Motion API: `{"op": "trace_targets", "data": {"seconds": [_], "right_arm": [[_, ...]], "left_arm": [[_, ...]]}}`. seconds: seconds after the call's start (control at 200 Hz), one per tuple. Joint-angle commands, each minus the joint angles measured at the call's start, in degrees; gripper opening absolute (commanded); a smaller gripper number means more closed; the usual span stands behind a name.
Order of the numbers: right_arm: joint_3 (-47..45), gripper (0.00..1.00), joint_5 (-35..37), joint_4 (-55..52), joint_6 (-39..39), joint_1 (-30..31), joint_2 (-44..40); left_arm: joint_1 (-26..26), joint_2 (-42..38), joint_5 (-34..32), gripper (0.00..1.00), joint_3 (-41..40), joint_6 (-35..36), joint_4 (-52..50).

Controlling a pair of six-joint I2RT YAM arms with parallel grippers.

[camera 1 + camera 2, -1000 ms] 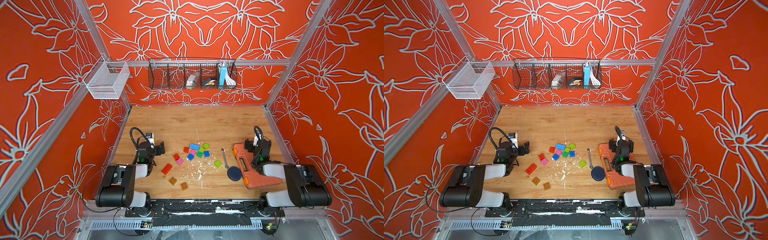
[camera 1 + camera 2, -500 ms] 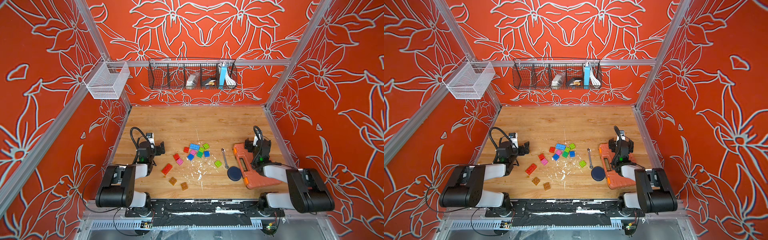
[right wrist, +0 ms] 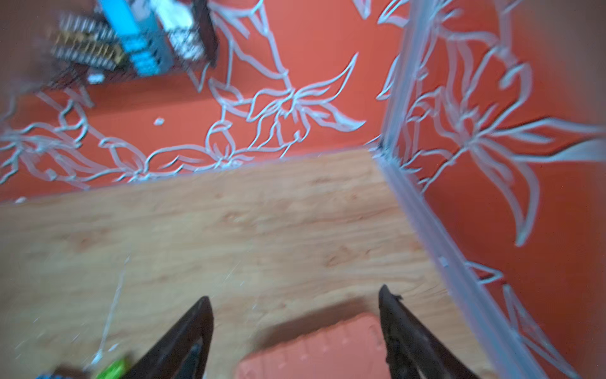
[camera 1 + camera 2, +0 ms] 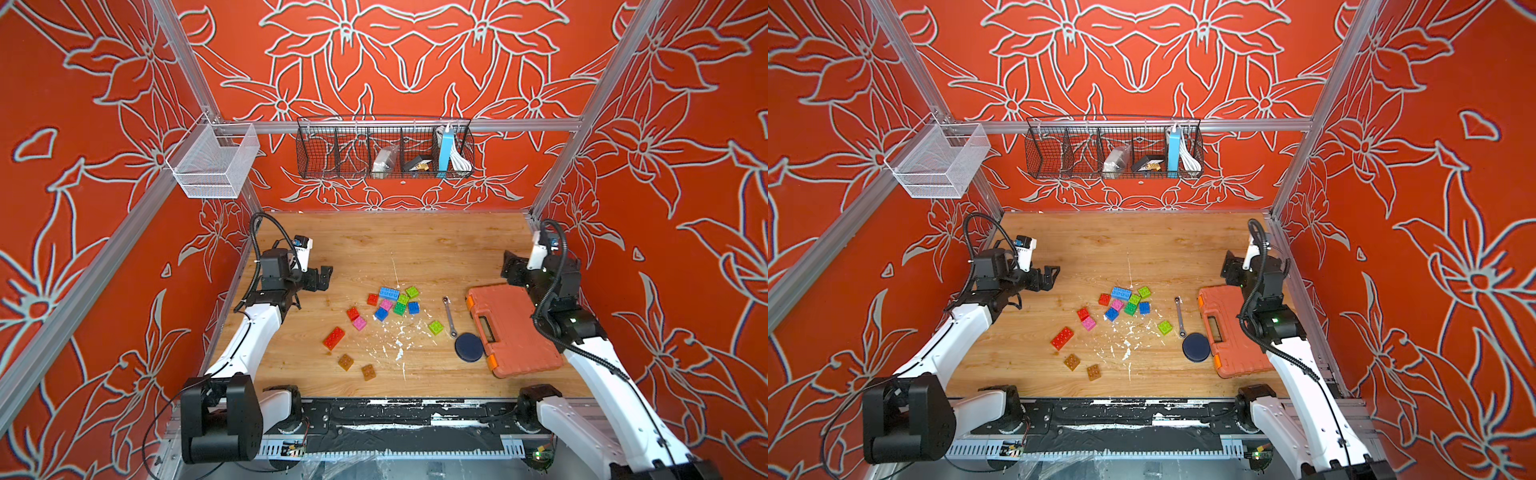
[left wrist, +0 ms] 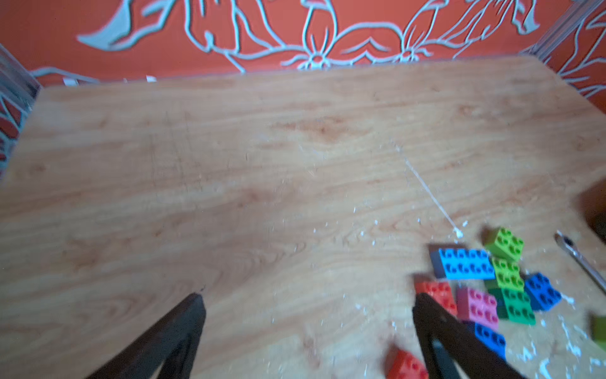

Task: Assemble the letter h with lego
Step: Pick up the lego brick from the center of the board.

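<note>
Orange walls printed with white flower outlines close in a pale wooden surface (image 4: pixel 415 249), flecked with white crumbs near its middle. The lego (image 4: pixel 392 302) lies scattered at the centre of that surface. A tight cluster holds a long blue brick (image 4: pixel 389 293) on its far side, with lime, green, pink, red and smaller blue studded squares touching or just beside one another. Left of the cluster and nearer lies a long red brick (image 4: pixel 334 338), and nearer again are two amber-brown bricks (image 4: pixel 345 362), apart from each other. A lone lime brick (image 4: pixel 436 327) sits right of the cluster, just beside a metal wrench (image 4: pixel 449 316). The wrench's near end reaches a dark round disc (image 4: pixel 468 347), which touches the closed orange tool case (image 4: pixel 513 332) lying flat on the right.

The left arm reaches up from the near left corner with its elbow bent. The left claw (image 4: pixel 322 277) points right toward the cluster but is apart from it. In the left wrist view its fingers (image 5: pixel 177 328) stand wide apart with nothing between them.

The right arm rises along the right edge, and the right claw (image 4: pixel 510 266) hangs over the far end of the case. Its fingers (image 3: pixel 187 334) are parted and grip nothing.

A black wire basket (image 4: pixel 384 147) hangs on the far wall, and a white mesh basket (image 4: pixel 214 162) hangs at the left rail.
</note>
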Motion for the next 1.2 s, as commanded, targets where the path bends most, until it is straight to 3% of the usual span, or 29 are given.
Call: {"op": "trace_targets", "data": {"seconds": [0.0, 0.25, 0.515, 0.731, 0.976, 1.061, 1.196], "right_arm": [[1.33, 0.78, -8.19, -19.01, 2.36, 7.74, 5.36], [7.96, 0.67, -14.95, -33.40, 0.34, 19.74, 16.96], [14.14, 0.63, -13.11, -33.65, -3.08, 27.65, 30.56], [18.14, 0.55, -12.09, -32.29, -3.86, 30.84, 41.45], [18.27, 0.55, -9.48, -31.37, -4.70, 31.68, 47.28], [19.22, 0.49, -9.15, -31.10, -3.93, 31.74, 48.80], [19.97, 0.49, -7.63, -31.59, -3.51, 31.70, 49.27]], "left_arm": [[4.34, 1.56, 6.76, 1.00, -0.72, 5.66, -8.95], [5.62, 2.95, 3.66, 0.99, -1.84, 4.74, -8.08], [5.62, 4.42, 2.10, 1.00, -0.83, 4.37, -8.53], [5.68, 4.03, 1.75, 1.00, -1.14, 4.46, -8.48], [5.62, 4.79, 1.92, 1.00, -0.67, 5.36, -9.19], [5.63, 5.79, 1.83, 1.00, 0.14, 5.41, -9.87], [5.62, 5.35, 1.96, 1.00, -0.16, 5.51, -9.64]]}}
